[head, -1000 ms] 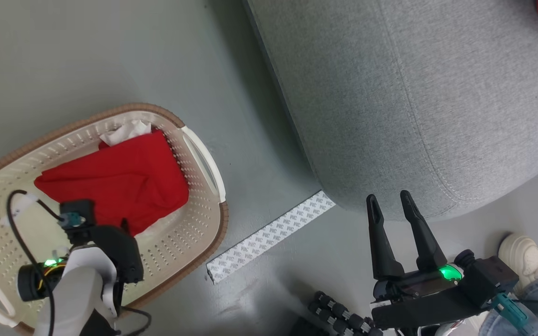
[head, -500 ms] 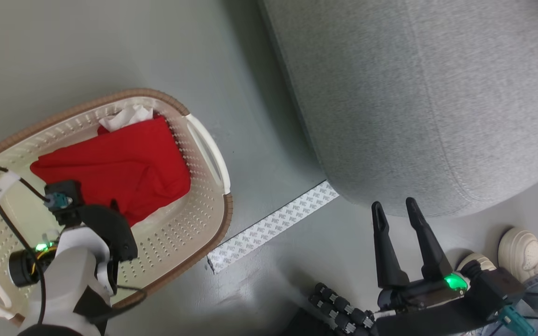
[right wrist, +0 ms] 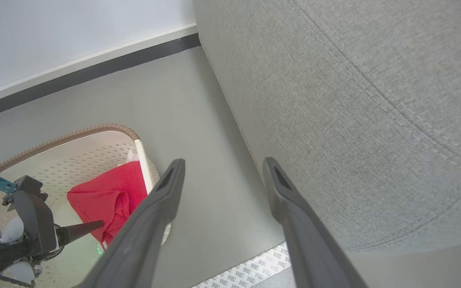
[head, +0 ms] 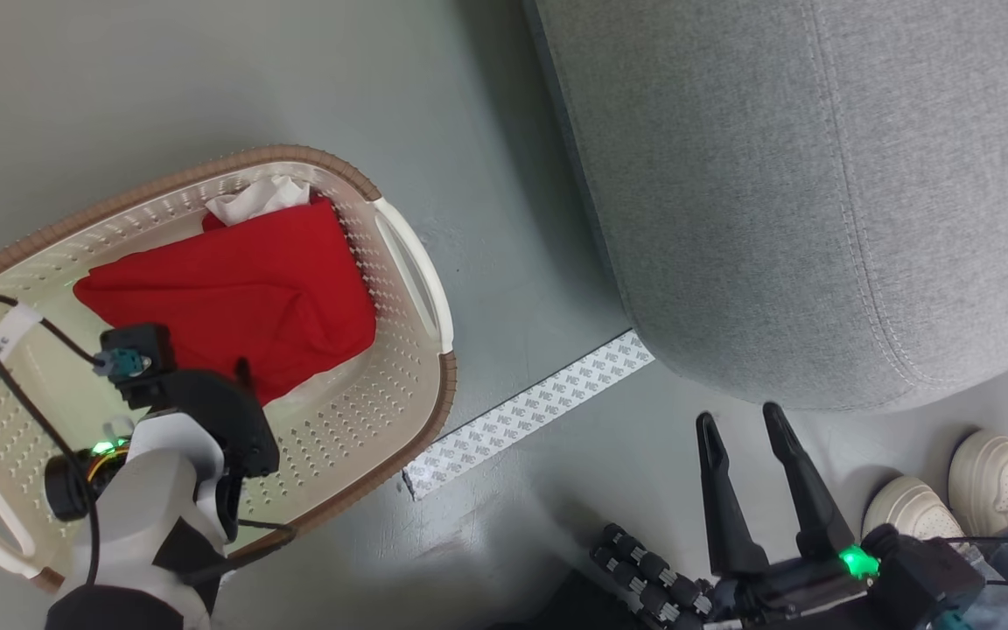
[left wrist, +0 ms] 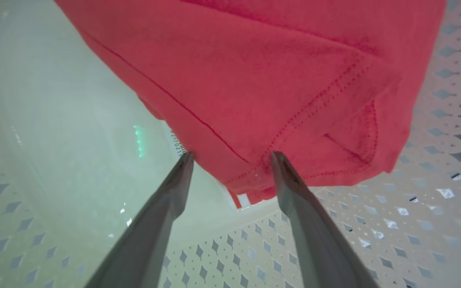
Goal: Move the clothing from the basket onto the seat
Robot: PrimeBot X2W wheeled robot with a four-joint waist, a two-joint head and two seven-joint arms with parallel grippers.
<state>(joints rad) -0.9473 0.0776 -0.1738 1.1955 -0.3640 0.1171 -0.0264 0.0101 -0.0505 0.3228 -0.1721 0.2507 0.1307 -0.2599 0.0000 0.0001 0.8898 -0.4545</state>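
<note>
The basket point(head: 444, 385) stands on the floor at the left, and a folded piece of red clothing point(head: 241, 293) lies in it with white trim point(head: 257, 197) at its far end. My left gripper point(left wrist: 231, 158) reaches down into the basket point(left wrist: 434, 180). It is open, with its fingertips point(left wrist: 184, 164) at the near hem of the clothing point(left wrist: 274, 80). The grey seat point(head: 819, 175) takes up the upper right. My right gripper point(head: 738, 416) hovers open with nothing in it over the floor, just short of the seat's rounded corner point(right wrist: 354, 100).
A strip of printed white tape point(head: 530, 411) lies on the floor between basket and seat. A person's pale shoes point(head: 950, 499) stand at the lower right, beside my right arm. Behind the basket run a white wall and a dark baseboard point(right wrist: 94, 68).
The head view has swung, so basket and seat sit further right in it and a second shoe shows. My right gripper has drawn back a little from the seat's corner. Both grippers stay open.
</note>
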